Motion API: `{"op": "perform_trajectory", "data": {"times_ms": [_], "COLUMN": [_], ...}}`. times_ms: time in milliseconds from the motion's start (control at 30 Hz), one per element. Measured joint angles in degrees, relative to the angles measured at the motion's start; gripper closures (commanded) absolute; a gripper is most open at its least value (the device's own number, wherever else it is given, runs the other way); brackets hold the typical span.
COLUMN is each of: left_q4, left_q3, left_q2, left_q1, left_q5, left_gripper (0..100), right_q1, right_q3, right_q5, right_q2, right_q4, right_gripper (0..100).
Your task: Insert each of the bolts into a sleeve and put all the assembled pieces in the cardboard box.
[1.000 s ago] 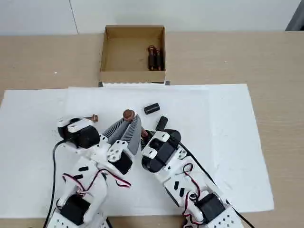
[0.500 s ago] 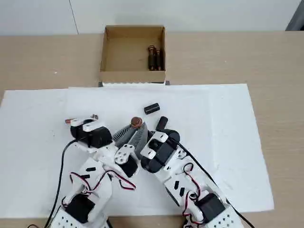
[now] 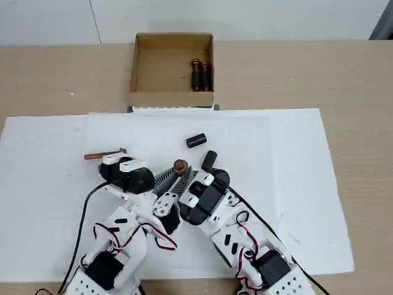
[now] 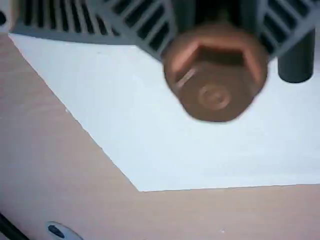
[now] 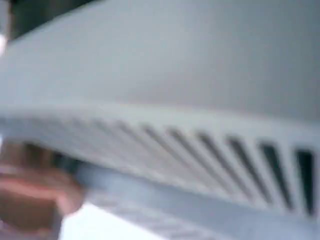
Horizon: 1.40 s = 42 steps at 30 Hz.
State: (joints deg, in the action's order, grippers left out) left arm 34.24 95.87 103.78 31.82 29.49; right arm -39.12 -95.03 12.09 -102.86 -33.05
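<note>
The left gripper (image 3: 176, 174) is clamped on a copper bolt (image 4: 215, 75). Its dark ribbed fingers (image 4: 125, 22) press against either side of the shank just behind the hexagonal head, which in the high view points away from the arm and sits over the white paper sheet (image 3: 288, 166). Almost touching it is the right gripper (image 3: 207, 171), with a black sleeve (image 3: 209, 159) lying loose on the paper just beyond its body. Whether that gripper is closed on anything cannot be told: the arm's own body covers it from above, and its wrist view gives little but a pale ribbed surface close to the lens and a copper blur at one edge, probably the same bolt. The head of the bolt is near the sleeve's lower end, and the two are apart. A second sleeve (image 3: 196, 140) lies loose on its side on the paper, between the grippers and the cardboard box (image 3: 161, 70). A second bolt (image 3: 104, 154) lies flat on the paper out beyond the left arm's wrist, well apart from both sleeves. The box stands on the wooden table (image 3: 319, 74) just past the far edge of the paper, and two assembled pieces (image 3: 200, 75) lie side by side against its right-hand wall
</note>
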Motion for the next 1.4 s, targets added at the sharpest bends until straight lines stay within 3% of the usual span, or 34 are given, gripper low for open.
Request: {"op": "perform_trajectory", "data": {"times_ms": [433,700,767,867,933,1100,1200,1400], "left_q4": [1.8,1.8,1.8,1.8,1.8,1.8,1.8,1.8], "left_q3": [-0.6,-5.4,-6.7,-8.0,-8.3,-8.3,-6.5,0.4], "left_q2": [-0.4,-0.4,-0.4,-0.4,-0.4,-0.4,-0.4,-0.4], "left_q1": [-4.7,-5.9,-6.3,-6.2,-7.1,-13.5,-19.1,-27.3], "left_q5": [-8.1,-8.6,-8.6,-8.6,-8.6,-11.3,-16.4,-23.4], "left_gripper": [83,83,86,98,98,99,99,99], "right_q1": [0.0,0.1,0.1,0.1,0.6,6.1,10.9,14.7], "right_q3": [-0.4,-0.5,-0.5,-0.5,-0.5,-0.5,-0.5,-0.1], "right_q5": [0.1,0.2,0.2,0.2,0.2,-0.4,-4.9,-12.9], "right_q2": [-0.2,-0.2,-0.2,-0.2,-0.2,-0.2,-0.2,-0.2], "right_q4": [0.1,0.1,0.1,0.1,0.1,0.1,-0.3,-11.8], "right_gripper": [99.5,99.5,99.5,99.5,99.5,99.5,99.5,99.5]}}
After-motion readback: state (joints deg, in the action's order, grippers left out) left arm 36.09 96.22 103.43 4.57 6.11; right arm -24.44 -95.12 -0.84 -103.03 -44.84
